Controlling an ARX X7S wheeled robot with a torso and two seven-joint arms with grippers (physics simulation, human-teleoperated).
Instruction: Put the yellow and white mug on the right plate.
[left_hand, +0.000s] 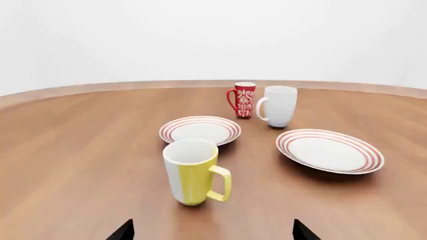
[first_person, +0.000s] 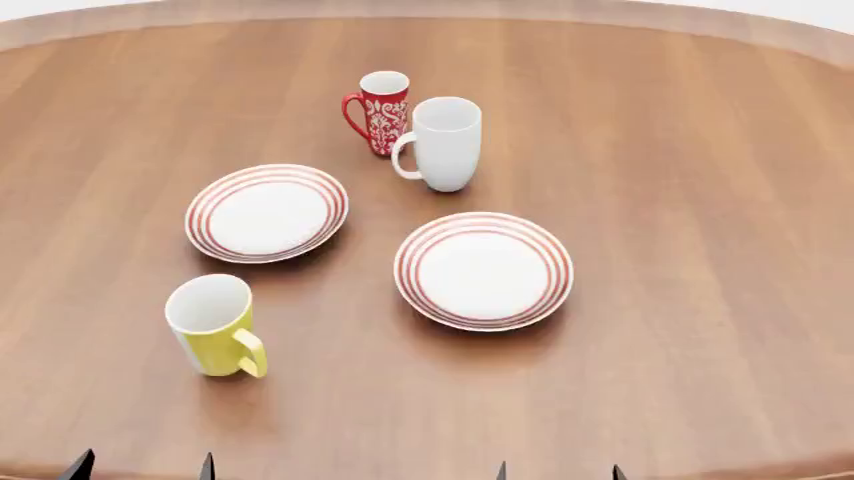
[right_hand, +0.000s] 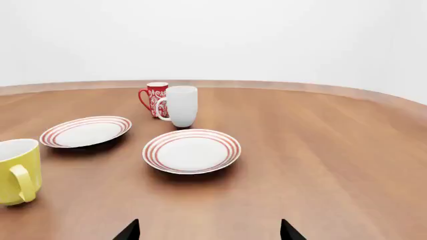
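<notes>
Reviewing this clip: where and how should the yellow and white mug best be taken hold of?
Probably by the rim or body, not the handle. The yellow and white mug stands upright near the left gripper, its handle turned toward the robot and rightward. Approaching from the near-left, fingers astride the wall, keeps clear of the handle.

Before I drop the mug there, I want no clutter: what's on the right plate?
Nothing lies on the right plate; its white centre is bare. What's beneath it on the table is hidden.
</notes>
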